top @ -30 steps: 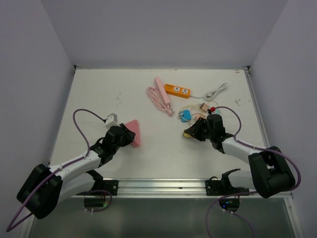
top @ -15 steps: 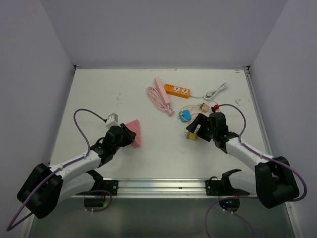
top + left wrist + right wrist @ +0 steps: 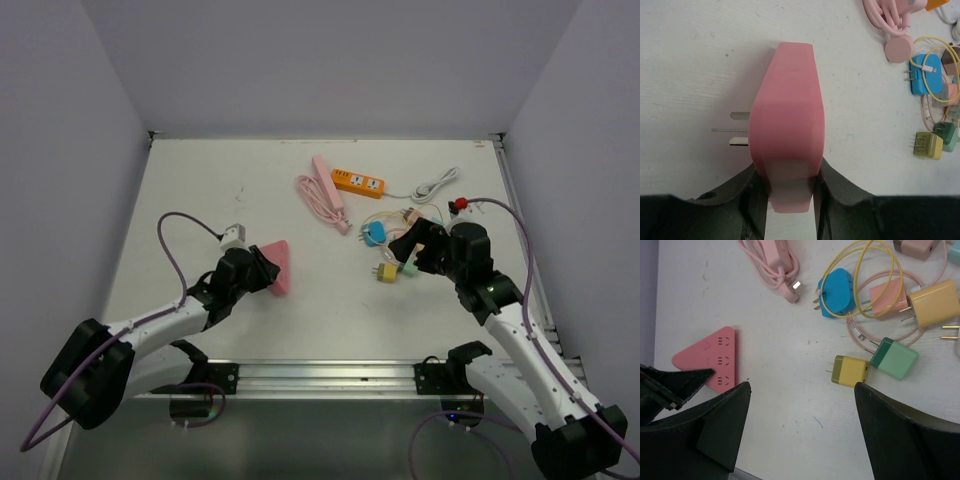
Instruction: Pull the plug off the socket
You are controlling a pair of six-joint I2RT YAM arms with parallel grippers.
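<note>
Plug [image 3: 851, 370], yellow: lies loose on the surface [image 3: 330, 310], pins toward the socket [image 3: 710, 357], just beside a green plug [image 3: 894, 359] and well apart from the socket. The pink socket's outlets that I can see are bare, so I judge the pull done.

Hazards, as I read them:
- If I lower the right arm, a finger could catch the yellow cable [image 3: 875, 270] looped through the nearby plugs and drag the whole cluster.
- A sweep inward could knock the yellow plug back among the others, or shove it along the surface.
- The socket is held by one narrow end only. A quick left-arm move could pivot it or scrape it across the surface.

Left claw [image 3: 790, 182]: pinching the socket's narrow end, a finger pressed to each side.

Right claw [image 3: 801, 387]: spread wide, holding nothing and touching nothing. It hangs in the air near the yellow plug.
</note>
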